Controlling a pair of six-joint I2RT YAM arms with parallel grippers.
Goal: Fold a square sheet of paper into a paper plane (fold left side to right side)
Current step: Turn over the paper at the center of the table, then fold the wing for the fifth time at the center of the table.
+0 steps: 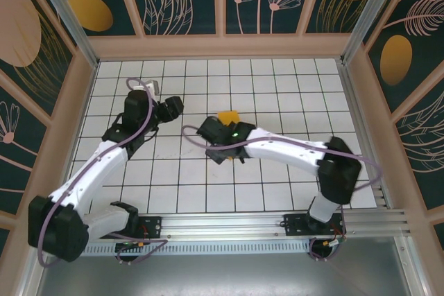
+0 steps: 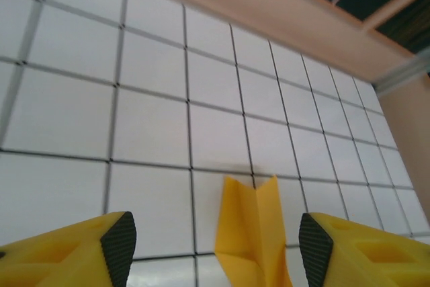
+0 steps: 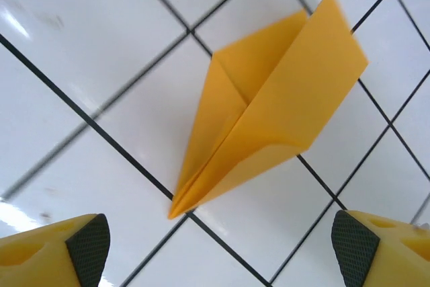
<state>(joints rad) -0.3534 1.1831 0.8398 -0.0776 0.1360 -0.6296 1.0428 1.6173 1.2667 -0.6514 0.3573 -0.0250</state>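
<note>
Orange-yellow paper plane (image 3: 269, 112) on white tiles (image 3: 87, 52)

No writing, label, brand, number or sign can be read in any of the views.
</note>
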